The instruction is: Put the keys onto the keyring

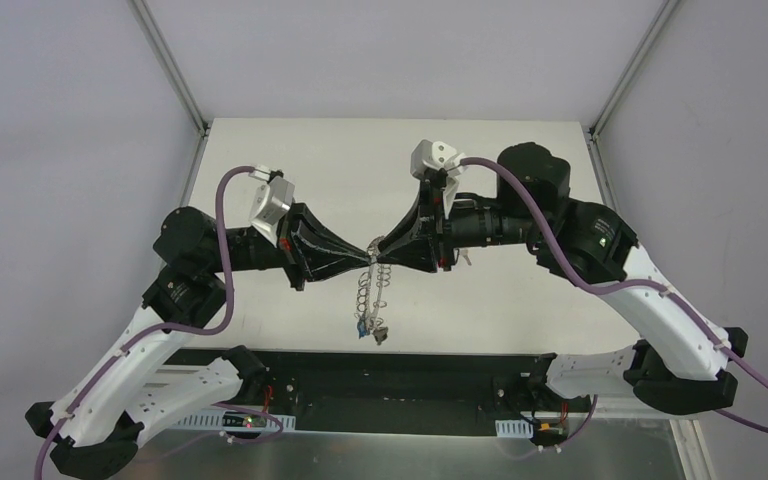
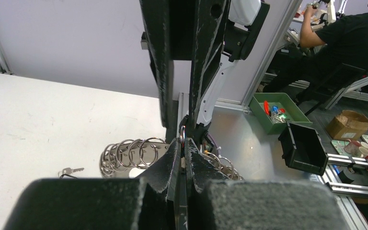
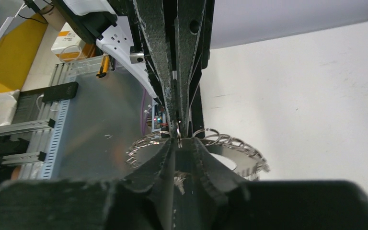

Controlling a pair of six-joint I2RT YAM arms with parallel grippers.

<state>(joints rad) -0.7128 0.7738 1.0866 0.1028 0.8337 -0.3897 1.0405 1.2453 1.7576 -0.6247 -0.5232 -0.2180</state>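
Both arms are nose to nose over the middle of the worktop (image 1: 290,160). The left pincer (image 1: 365,253) and the right pincer (image 1: 382,255) meet tip to tip, and the keyring (image 1: 370,290) dangles on edge beneath them, clear of the surface. The left pincer's fingers are pressed together on one small wire loop (image 2: 182,135) at the ring's rim. The right pincer is slightly open, at the very same spot. Whether it also has a key between its fingers, I can't tell from here.

Down at the low end of the ring hangs a little cluster of keys (image 1: 374,331), one with a blue tag. Another key (image 2: 71,170) lies loose on the worktop beside it, well apart from either pincer.

My read on handling: the plate is stiff metal and won't bend, but it swings freely from that single pinch. The loops look springy and slick, so they could twist out of a light grip. The keys are tiny and weigh next to nothing. I'd take each by its tag or its flat head and keep the ring held at the rim beside the chosen loop.
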